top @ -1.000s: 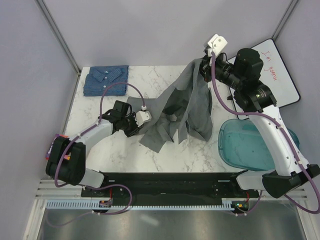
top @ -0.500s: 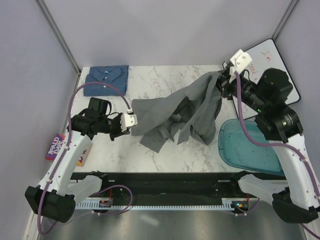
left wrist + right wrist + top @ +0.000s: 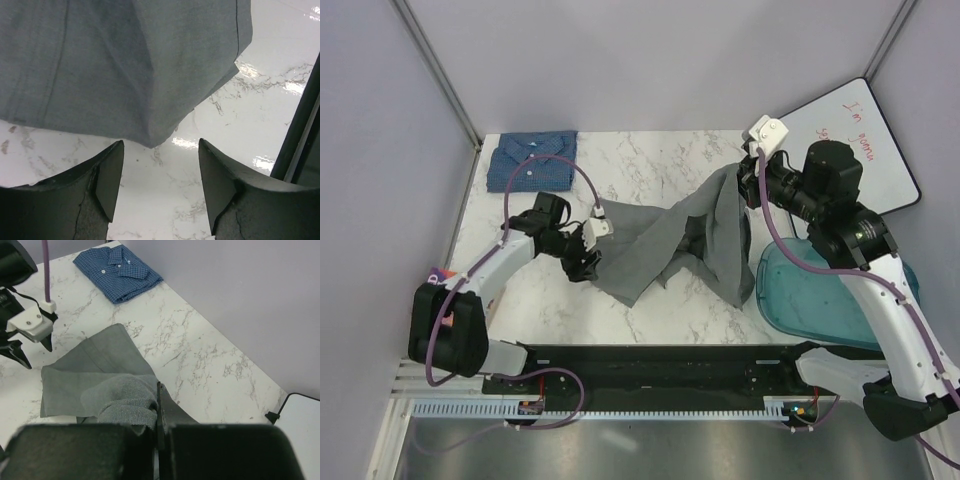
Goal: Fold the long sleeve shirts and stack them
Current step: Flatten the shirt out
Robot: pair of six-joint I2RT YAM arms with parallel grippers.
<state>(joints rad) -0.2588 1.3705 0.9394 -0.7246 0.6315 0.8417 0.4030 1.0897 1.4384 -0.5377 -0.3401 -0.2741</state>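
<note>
On the marble table (image 3: 650,160), the grey shirt (image 3: 665,235) stretches in a slanting band from near the left gripper (image 3: 582,255) up to the right gripper (image 3: 750,178), which is pinched shut on a bunch of its cloth and holds that end lifted. The left gripper's jaws stand apart with nothing between them. In its wrist view a folded corner of the grey cloth lies on the table just past the fingertips (image 3: 112,170), in line with the gap. The free end therefore looks like the left arm's to take, by a short push straight ahead along the shirt's long axis. The blue shirt (image 3: 532,160) lies folded at the far left corner, well apart.
</note>
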